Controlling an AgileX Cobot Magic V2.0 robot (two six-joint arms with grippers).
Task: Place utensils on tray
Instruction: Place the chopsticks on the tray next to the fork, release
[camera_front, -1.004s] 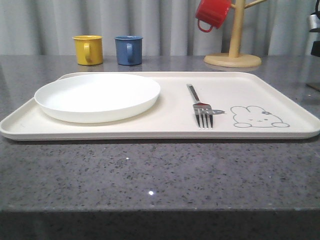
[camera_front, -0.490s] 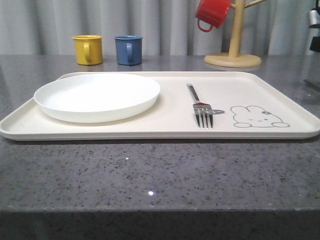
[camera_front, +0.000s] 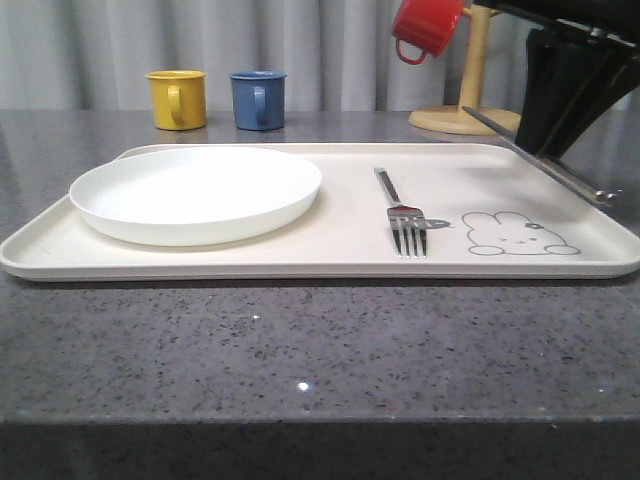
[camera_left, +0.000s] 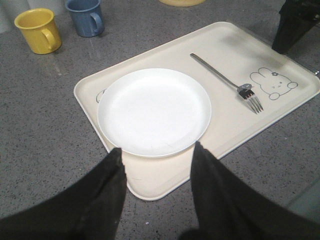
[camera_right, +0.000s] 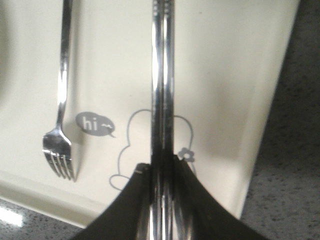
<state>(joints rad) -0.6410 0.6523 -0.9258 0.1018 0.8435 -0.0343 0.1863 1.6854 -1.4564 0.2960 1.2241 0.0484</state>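
The cream tray (camera_front: 330, 258) lies across the table, and a silver fork (camera_front: 402, 212) rests on it with its tines toward me, beside the rabbit drawing (camera_front: 518, 234). My right gripper (camera_front: 545, 148) hangs over the tray's right part, shut on a pair of silver chopsticks (camera_front: 535, 158) that slant across above the right rim. In the right wrist view the chopsticks (camera_right: 162, 75) run out from the gripper (camera_right: 162, 167) over the rabbit drawing, with the fork (camera_right: 62, 100) alongside. My left gripper (camera_left: 157, 152) is open above the tray's near left corner (camera_left: 150, 185), holding nothing.
A round white plate (camera_front: 195, 190) takes up the tray's left half. Behind the tray stand a yellow mug (camera_front: 176, 99) and a blue mug (camera_front: 257, 99). At the back right a wooden mug tree (camera_front: 467, 110) carries a red mug (camera_front: 425, 27).
My right arm has come in from the right edge with the chopsticks and now hangs over the tray's right side. Fork, plate and mugs have not moved.
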